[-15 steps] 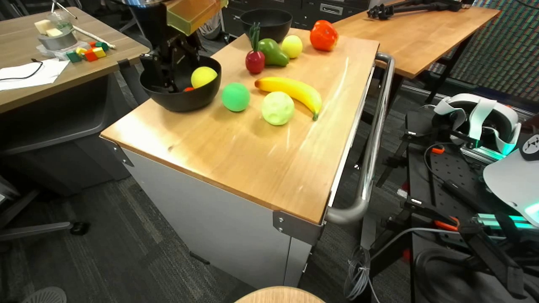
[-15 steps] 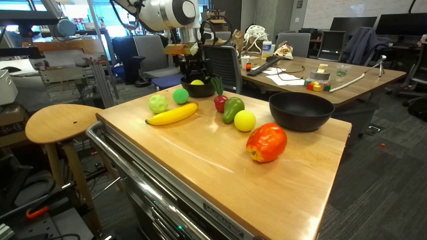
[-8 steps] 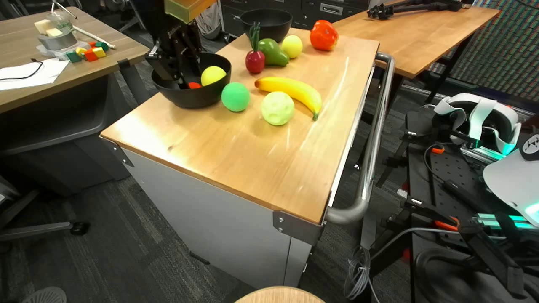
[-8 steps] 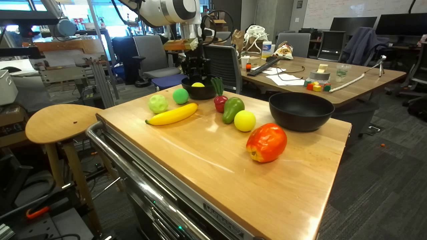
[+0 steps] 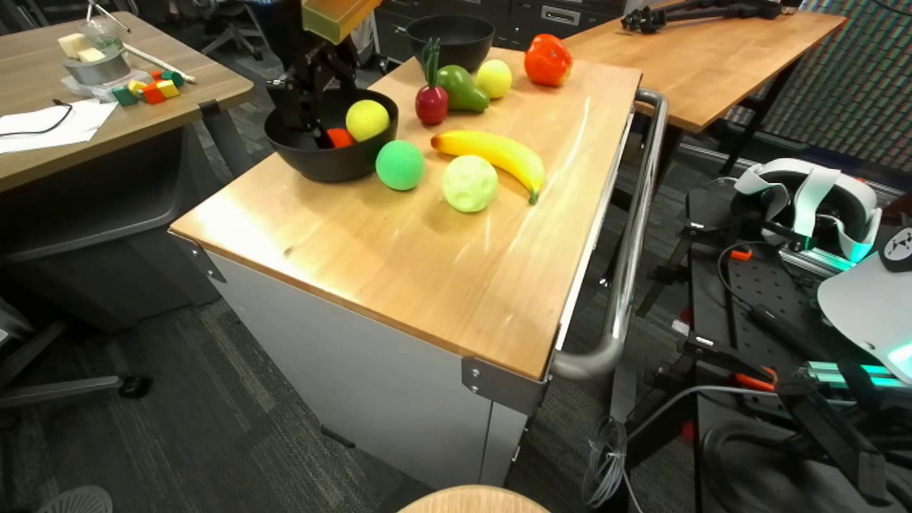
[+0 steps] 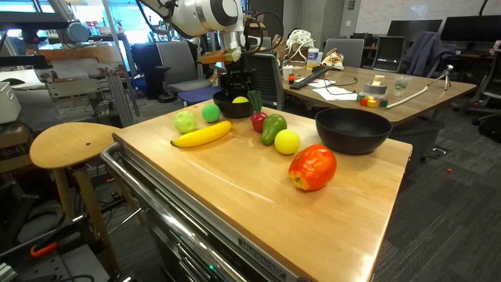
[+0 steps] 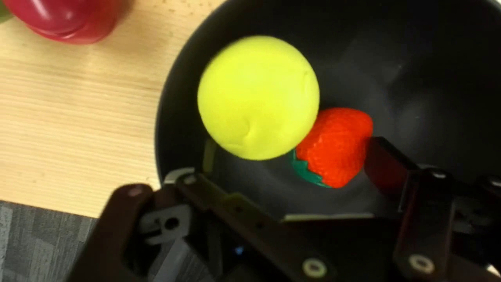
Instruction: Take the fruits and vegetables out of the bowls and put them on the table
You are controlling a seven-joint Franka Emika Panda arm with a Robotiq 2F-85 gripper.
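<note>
Jaws apart, a claw (image 7: pixel 283 164) hangs inside a bowl (image 5: pixel 331 165), a yellow ball (image 7: pixel 258 98) partly hiding a strawberry (image 7: pixel 340 145); the radish (image 7: pixel 74 19) outside it is cropped in wrist view.

No readable text, table label (image 6: pixel 262 257) blurred

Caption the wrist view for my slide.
Red strawberry beside a yellow ball in a black bowl, the open gripper close to the strawberry.
</note>
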